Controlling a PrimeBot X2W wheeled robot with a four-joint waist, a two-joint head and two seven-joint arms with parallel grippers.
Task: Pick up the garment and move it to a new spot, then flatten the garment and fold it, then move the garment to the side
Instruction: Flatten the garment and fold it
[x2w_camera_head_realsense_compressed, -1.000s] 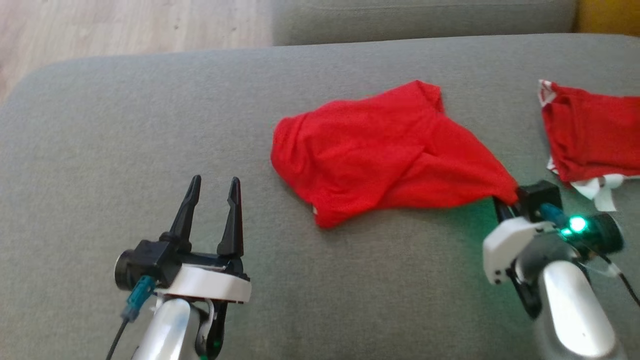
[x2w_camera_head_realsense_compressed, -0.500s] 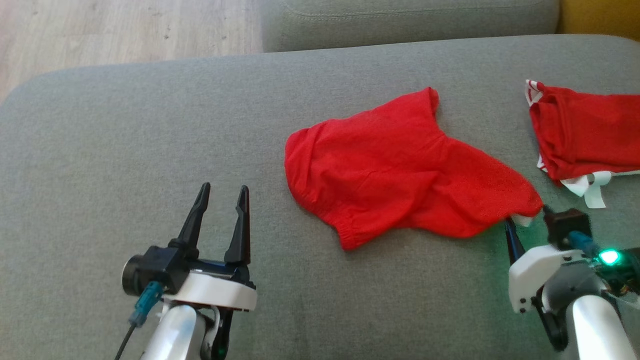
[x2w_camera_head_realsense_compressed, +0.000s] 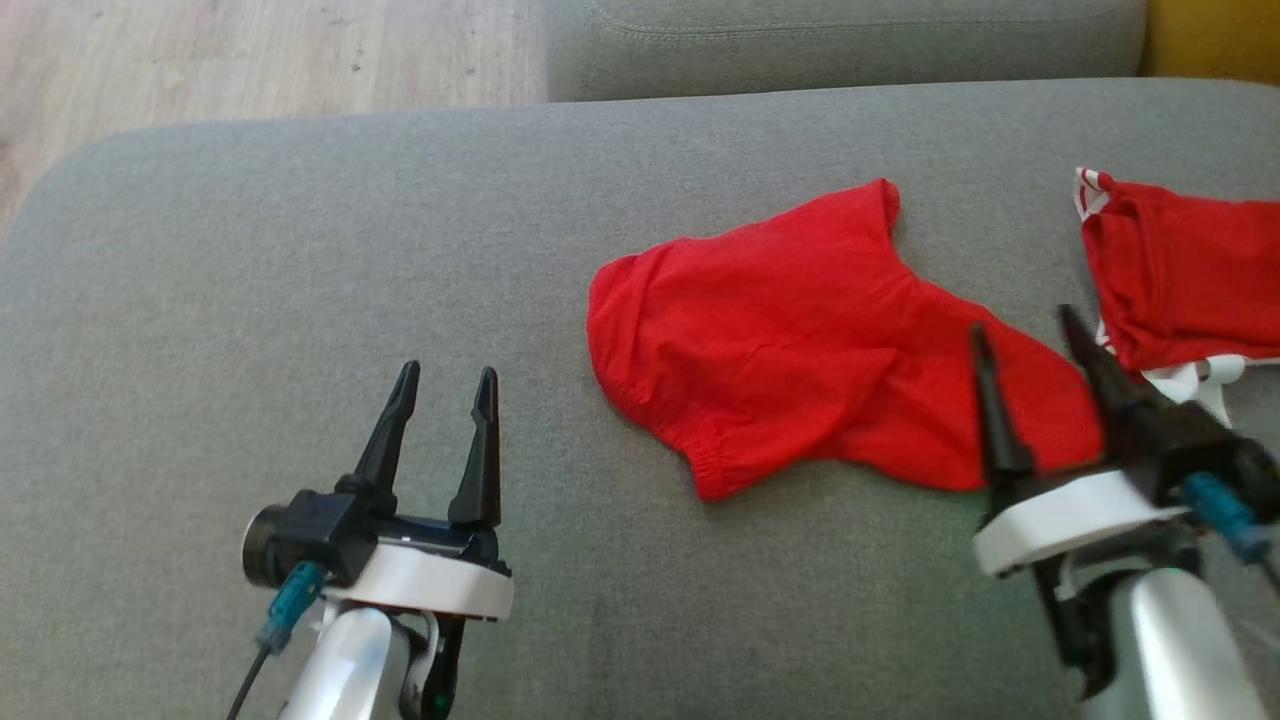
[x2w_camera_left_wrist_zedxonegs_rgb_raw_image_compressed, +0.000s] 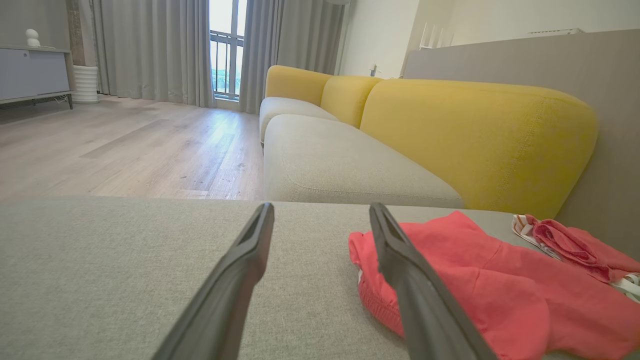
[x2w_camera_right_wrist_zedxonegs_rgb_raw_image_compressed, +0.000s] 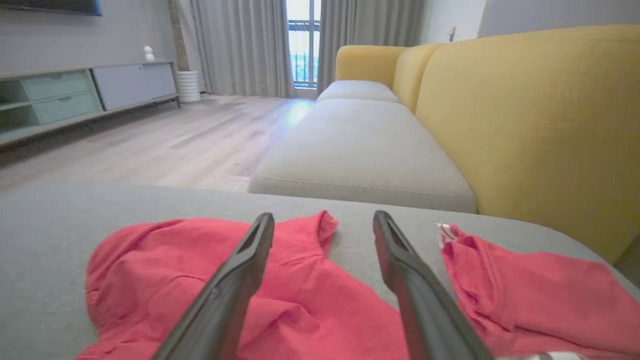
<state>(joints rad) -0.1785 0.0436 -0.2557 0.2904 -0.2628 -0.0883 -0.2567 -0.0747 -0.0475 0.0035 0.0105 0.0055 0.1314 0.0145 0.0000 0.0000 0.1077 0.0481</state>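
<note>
The red garment (x2w_camera_head_realsense_compressed: 800, 340) lies crumpled on the grey sofa seat (x2w_camera_head_realsense_compressed: 300, 250), right of centre; it also appears as the garment (x2w_camera_left_wrist_zedxonegs_rgb_raw_image_compressed: 480, 280) and the garment (x2w_camera_right_wrist_zedxonegs_rgb_raw_image_compressed: 210, 280) in the wrist views. My right gripper (x2w_camera_head_realsense_compressed: 1020, 325) is open, lifted above the garment's near right corner, holding nothing; its fingers (x2w_camera_right_wrist_zedxonegs_rgb_raw_image_compressed: 235, 280) frame the cloth below. Well to the garment's left, my left gripper (x2w_camera_head_realsense_compressed: 445, 375) hovers open and empty over bare cushion, its fingers (x2w_camera_left_wrist_zedxonegs_rgb_raw_image_compressed: 240, 270) spread.
A second red cloth with white trim (x2w_camera_head_realsense_compressed: 1180, 270) lies at the seat's right edge. Another grey cushion (x2w_camera_head_realsense_compressed: 840, 40) sits behind, yellow backrests (x2w_camera_left_wrist_zedxonegs_rgb_raw_image_compressed: 475, 135) to the right, wooden floor (x2w_camera_head_realsense_compressed: 200, 60) beyond the seat's far left edge.
My right gripper opened, let go of the garment's corner and rose above it. The garment settled flat on the seat. The left gripper stayed put.
</note>
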